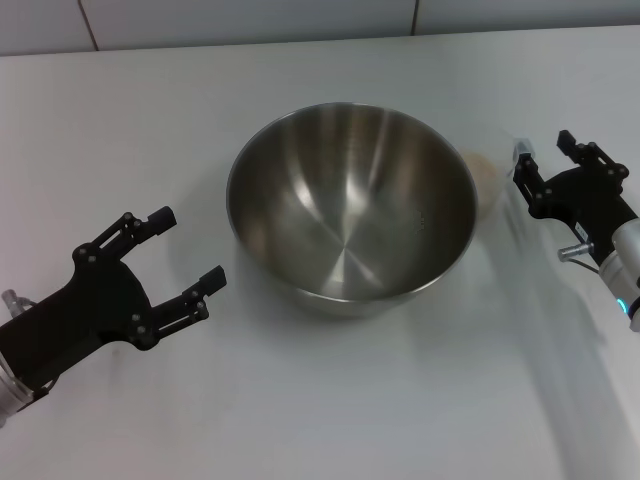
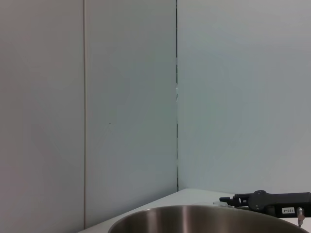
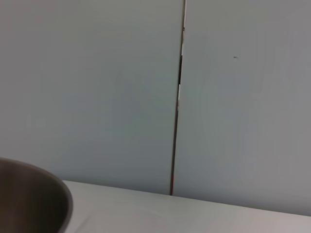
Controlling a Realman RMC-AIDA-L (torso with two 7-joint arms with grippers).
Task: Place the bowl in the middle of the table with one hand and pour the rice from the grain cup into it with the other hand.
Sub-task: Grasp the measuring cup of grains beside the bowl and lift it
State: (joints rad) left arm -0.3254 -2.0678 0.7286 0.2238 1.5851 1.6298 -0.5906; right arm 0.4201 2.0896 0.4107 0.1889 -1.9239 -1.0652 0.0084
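1. The bowl [image 1: 351,208] stands upright near the middle of the table [image 1: 320,400], its inside bare.
2. The grain cup [image 1: 484,182] sits just right of the bowl, partly hidden behind its rim, with pale rice [image 1: 486,172] inside.
3. The left gripper [image 1: 188,255] hovers to the near left of the bowl, jaws spread, holding nothing.
4. The right gripper [image 1: 545,152] is at the right, just beside the cup, jaws spread and not gripping it.
5. A panelled wall [image 2: 131,97] rises behind the table.
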